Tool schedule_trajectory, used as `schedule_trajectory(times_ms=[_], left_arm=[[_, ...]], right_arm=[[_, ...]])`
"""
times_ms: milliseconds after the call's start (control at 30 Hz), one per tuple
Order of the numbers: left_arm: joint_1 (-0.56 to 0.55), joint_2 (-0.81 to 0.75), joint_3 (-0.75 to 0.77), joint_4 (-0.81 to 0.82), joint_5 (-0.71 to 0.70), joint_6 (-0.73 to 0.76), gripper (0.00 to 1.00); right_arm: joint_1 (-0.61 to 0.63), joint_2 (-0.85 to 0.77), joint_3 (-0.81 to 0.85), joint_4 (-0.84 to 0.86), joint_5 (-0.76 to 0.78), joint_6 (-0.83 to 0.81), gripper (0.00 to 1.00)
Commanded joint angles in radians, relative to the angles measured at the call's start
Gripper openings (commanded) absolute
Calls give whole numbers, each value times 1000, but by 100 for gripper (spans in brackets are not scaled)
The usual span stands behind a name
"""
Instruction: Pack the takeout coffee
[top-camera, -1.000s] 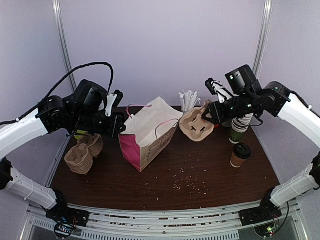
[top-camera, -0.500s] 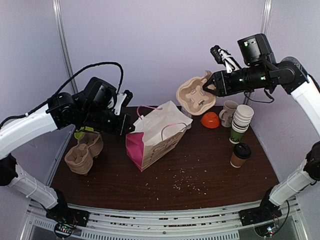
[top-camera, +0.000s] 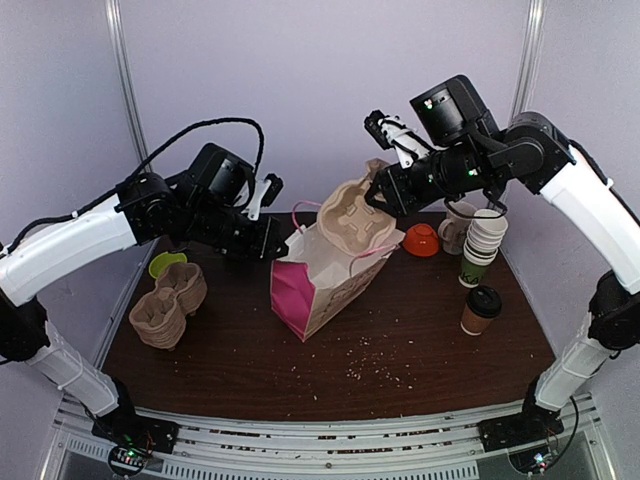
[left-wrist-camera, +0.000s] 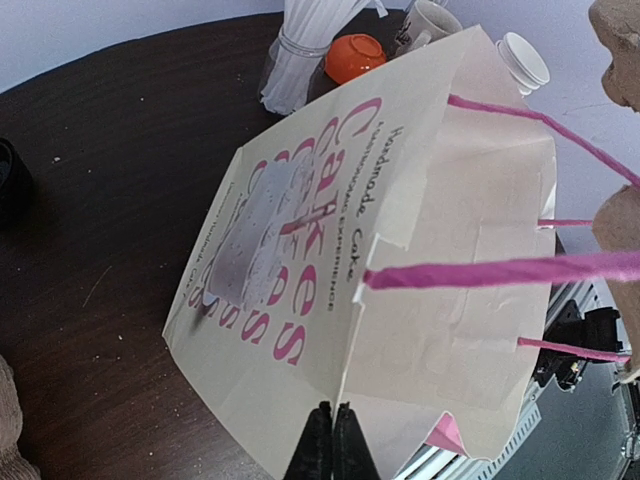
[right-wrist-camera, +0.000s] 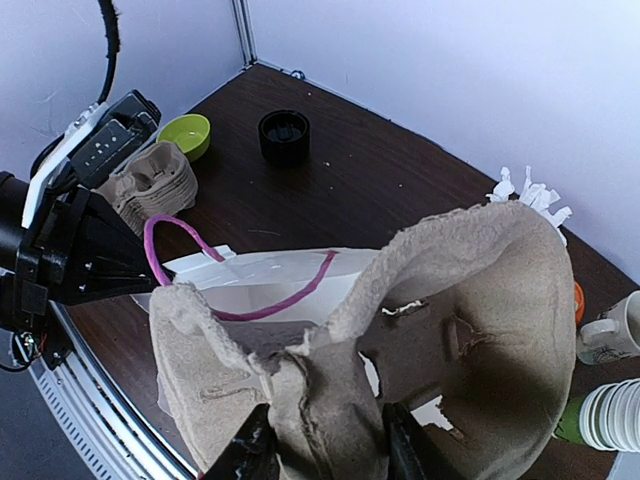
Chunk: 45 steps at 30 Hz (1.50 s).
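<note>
The takeout coffee (top-camera: 481, 308), a brown cup with a black dome lid, stands on the table at the right, apart from both grippers. A cream paper bag (top-camera: 325, 280) with pink lettering and pink handles stands mid-table, its mouth open. My left gripper (left-wrist-camera: 332, 440) is shut on the bag's rim edge (left-wrist-camera: 350, 330) and holds it up. My right gripper (right-wrist-camera: 320, 450) is shut on the edge of a moulded pulp cup carrier (right-wrist-camera: 450, 320). The carrier (top-camera: 355, 215) hangs tilted just above the bag's mouth (right-wrist-camera: 270, 280).
A stack of pulp carriers (top-camera: 165, 305) and a green bowl (top-camera: 165, 265) sit at the left. A black round cap (right-wrist-camera: 284, 135) lies beyond them. At the back right are an orange bowl (top-camera: 421, 238), a mug (top-camera: 457, 225), stacked paper cups (top-camera: 482, 245) and straws (left-wrist-camera: 300, 40).
The right arm has swung left with the carrier, from the back right to over the bag's mouth. The left arm has moved right with the bag's edge, and the bag has shifted right.
</note>
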<state>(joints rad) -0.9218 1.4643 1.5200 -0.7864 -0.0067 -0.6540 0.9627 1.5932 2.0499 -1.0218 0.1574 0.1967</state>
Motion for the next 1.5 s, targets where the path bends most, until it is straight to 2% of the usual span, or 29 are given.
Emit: schedule_trajectory(times_ms=[0,267,500,767,1067,1467], left_arm=[[7,11,38,16,12,-44,0],[8,13,34,54,32,-80,0],[8,8,31,66,21,-114,0],[8,6,6,84,6,-140,0],[8,4,3,87,-8,-149,0],[9,-5,-6,87,-7,-154,0]], right_arm=[[38,28,27,4,100,-17,36],[60,29,-76,39,134,-2,35],[79,31,-115,77,106,26,36],[81,-26,-128,76,99,41,36],[81,-109,-251,92,106,51,36],[79,-118,-253,94,109,41,37]])
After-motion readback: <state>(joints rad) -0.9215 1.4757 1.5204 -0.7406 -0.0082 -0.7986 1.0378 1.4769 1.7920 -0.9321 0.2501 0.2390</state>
